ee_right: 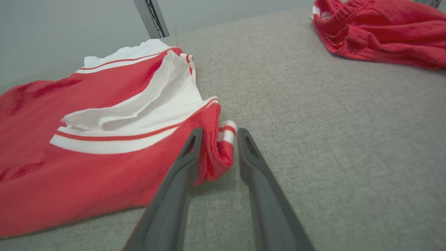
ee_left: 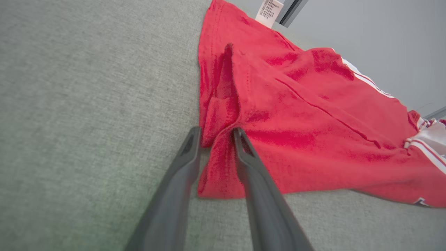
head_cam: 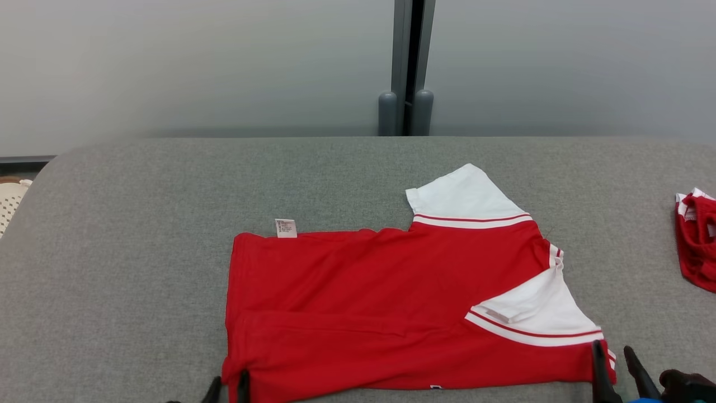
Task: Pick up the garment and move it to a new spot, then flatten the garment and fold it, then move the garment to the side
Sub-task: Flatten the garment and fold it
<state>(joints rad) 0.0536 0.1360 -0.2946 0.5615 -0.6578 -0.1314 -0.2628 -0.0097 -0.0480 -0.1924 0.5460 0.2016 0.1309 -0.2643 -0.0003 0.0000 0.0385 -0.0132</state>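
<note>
Grey fabric table [head_cam: 112, 252], plain grey wall behind.

Nearest edge: left gripper [ee_left: 216, 136] at the shirt's near hem corner. Jaws spread, red cloth lying loose between them, not pinched. Right gripper [ee_right: 217, 136] at the near corner on the sleeve side, jaws likewise spread either side of a striped cuff fold.

Red shirt [head_cam: 363, 291] lies flat mid-table. Its near long side is turned over onto the body, with the near white sleeve [head_cam: 537, 313] on top.

Further back: care label [head_cam: 286, 228] pokes from the far edge, and the far sleeve [head_cam: 464, 198] sticks out unfolded. Second red garment [head_cam: 696, 240] sits well apart at right.

Judged: moved and flattened, first lengthwise fold laid. Far side, crosswise fold and the shift aside remain.
</note>
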